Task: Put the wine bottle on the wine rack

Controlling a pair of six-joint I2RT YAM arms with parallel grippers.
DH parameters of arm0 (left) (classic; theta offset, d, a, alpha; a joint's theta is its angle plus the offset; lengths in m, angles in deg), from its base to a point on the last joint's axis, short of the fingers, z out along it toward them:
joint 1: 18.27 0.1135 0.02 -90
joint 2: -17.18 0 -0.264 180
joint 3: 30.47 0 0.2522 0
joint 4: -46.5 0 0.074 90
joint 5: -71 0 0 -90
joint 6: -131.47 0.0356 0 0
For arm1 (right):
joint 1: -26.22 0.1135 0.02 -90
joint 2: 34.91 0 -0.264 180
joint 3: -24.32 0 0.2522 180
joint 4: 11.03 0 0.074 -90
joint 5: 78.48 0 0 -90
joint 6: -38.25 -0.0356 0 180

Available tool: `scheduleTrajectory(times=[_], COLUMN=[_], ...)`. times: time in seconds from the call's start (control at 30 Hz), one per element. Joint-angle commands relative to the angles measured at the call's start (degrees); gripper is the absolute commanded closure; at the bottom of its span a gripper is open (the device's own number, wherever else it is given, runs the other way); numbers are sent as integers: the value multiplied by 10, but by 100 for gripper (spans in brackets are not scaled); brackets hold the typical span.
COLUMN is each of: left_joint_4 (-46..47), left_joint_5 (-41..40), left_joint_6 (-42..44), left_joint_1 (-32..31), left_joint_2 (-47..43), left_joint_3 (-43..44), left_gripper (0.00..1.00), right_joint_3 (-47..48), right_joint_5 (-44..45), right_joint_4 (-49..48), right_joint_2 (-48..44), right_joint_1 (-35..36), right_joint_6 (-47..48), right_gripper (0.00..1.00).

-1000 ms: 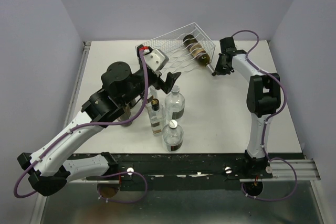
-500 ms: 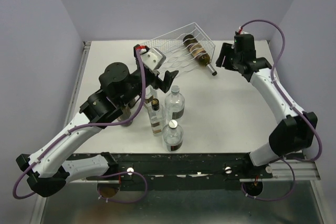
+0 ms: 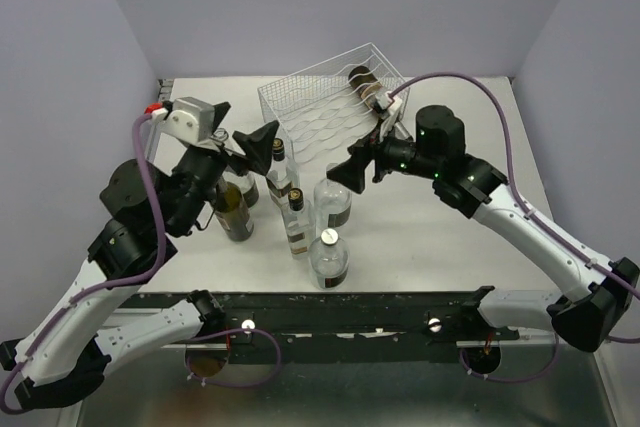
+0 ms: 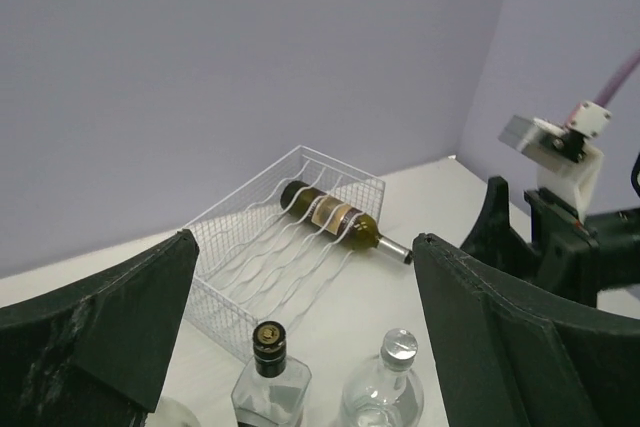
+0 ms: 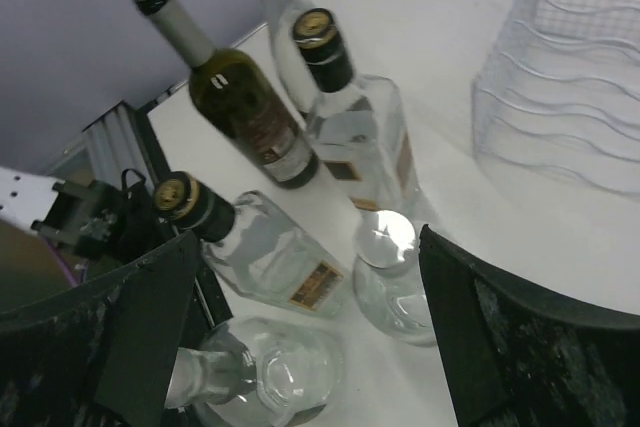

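Observation:
The white wire wine rack [image 3: 322,105] sits at the back of the table. A dark wine bottle [image 3: 366,85] lies in its right end, and in the left wrist view this bottle [image 4: 332,213] has its neck poking past the rack [image 4: 262,247]. A second dark wine bottle [image 3: 232,213] stands at the left. My left gripper [image 3: 255,145] is open beside the rack's left front corner, holding nothing. My right gripper [image 3: 352,165] is open over the standing bottles, also empty. The right wrist view shows that standing wine bottle [image 5: 240,97].
Clear glass bottles stand in a cluster between the arms: two square ones [image 3: 280,173] [image 3: 296,225] and two round ones [image 3: 333,199] [image 3: 328,259]. The right wrist looks down on them [image 5: 390,277]. The black rail [image 3: 360,307] runs along the near edge.
My right gripper has opened and swung from the right of the racked bottle's neck to the middle, above the standing bottles. My left arm has pulled back to the left.

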Motion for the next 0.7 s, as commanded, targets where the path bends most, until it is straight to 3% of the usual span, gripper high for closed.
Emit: scheduleTrajectory(times=[0.0, 0.4, 0.5, 0.57, 0.67], left_joint_4=[15, 34, 34, 34, 38], left_joint_5=[-65, -71, -71, -75, -82], left_joint_6=[-12, 6, 9, 10, 13], left_joint_1=[-2, -2, -2, -2, -2], left_joint_2=[-36, -71, -74, -76, -83], left_joint_3=[-33, -58, -61, -63, -67], left_gripper=[1, 1, 1, 1, 1], right_joint_3=[6, 29, 30, 29, 20], right_joint_5=[-11, 125, 148, 153, 164], right_joint_4=[-55, -71, -80, -88, -111], right_joint_2=[19, 102, 122, 134, 145], right_joint_1=[74, 205, 213, 220, 233], right_joint_6=[56, 146, 140, 139, 134], right_gripper=[2, 3, 11, 25, 33])
